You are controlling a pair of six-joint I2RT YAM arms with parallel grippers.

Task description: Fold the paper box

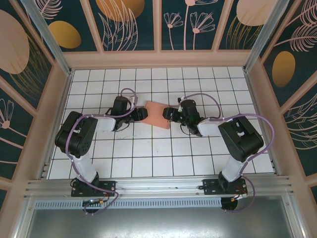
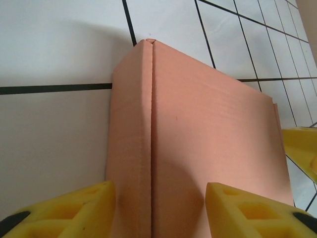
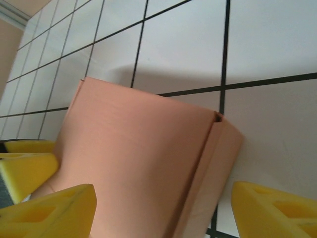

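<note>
At the centre of the worktop (image 1: 148,158), slightly far, the paper box (image 1: 157,115) lies directly between the left gripper (image 1: 142,114) and right gripper (image 1: 171,114), both equally near, each with fingers (image 2: 74,208) spread open astride one box end, clamping nothing.

I can read no writing, label, brand, number or sign in any of my views. The paper box (image 1: 157,115) shows me plain salmon-pink card. The wall panels (image 1: 129,25) carry only painted leaves, flowers and round shapes, and the surface (image 1: 148,158) only a grid of black lines on white.
</note>
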